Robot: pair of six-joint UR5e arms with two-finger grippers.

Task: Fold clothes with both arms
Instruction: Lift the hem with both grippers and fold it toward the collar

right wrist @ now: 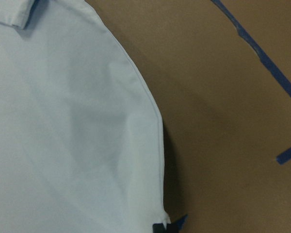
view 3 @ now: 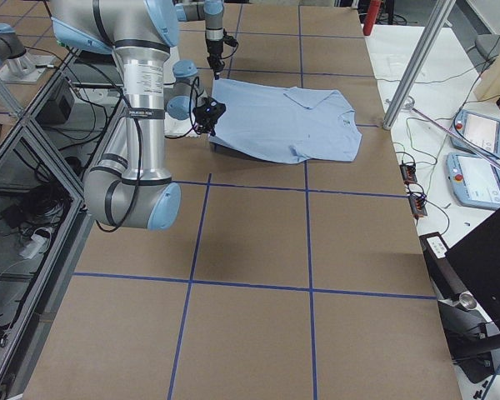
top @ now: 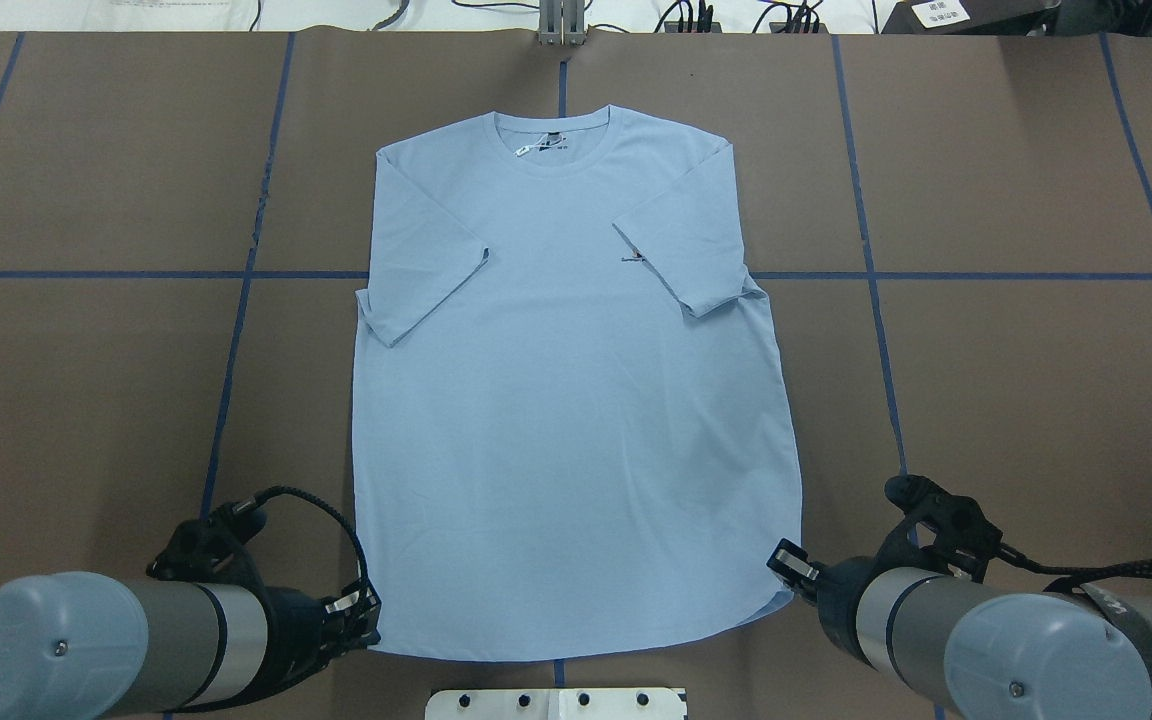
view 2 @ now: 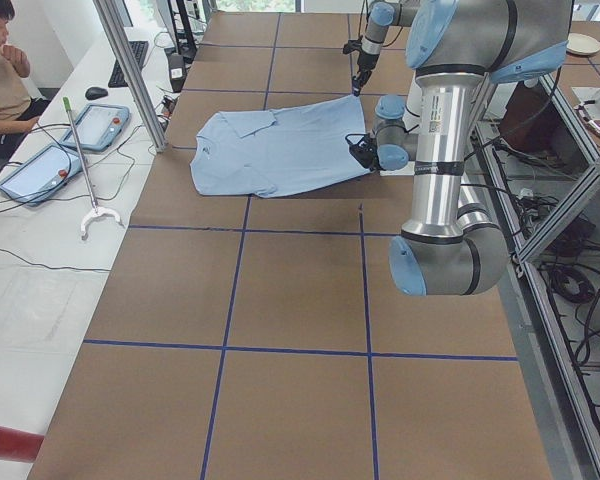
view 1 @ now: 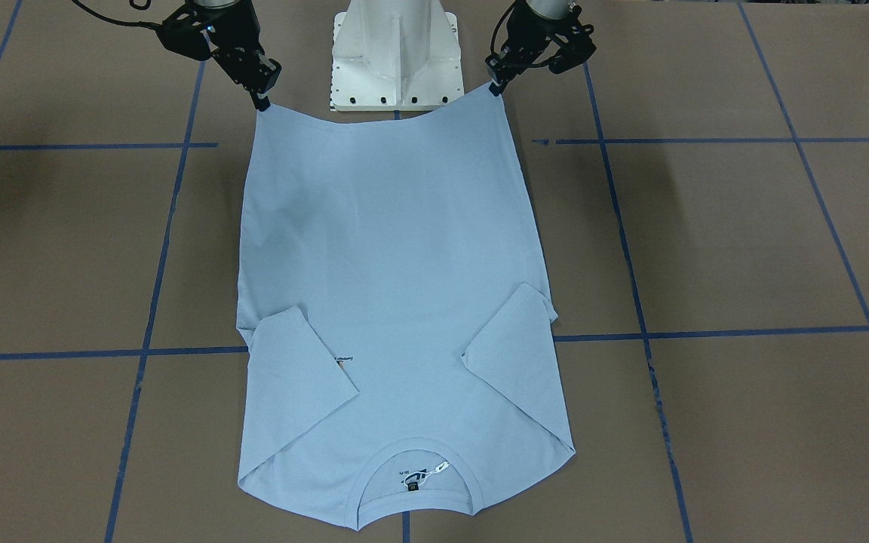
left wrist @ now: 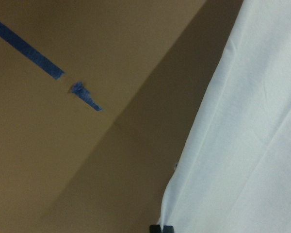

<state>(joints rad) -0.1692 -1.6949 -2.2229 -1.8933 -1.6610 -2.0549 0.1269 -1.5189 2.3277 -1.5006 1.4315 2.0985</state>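
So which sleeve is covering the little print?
The sleeve on the robot's right; the print peeks out at its edge. The other sleeve lies on plain cloth.

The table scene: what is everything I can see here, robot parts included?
T-shirt: one, light blue, flat mid-table, sleeves folded inward.
table: one, brown with blue tape lines.
pedestal: one, white, at the table's robot edge.
person: one, tan shirt, seated by the white side bench.
left arm's fingers: one pair, black, pinching one hem corner.
right arm's fingers: one pair, black, pinching the other hem corner.
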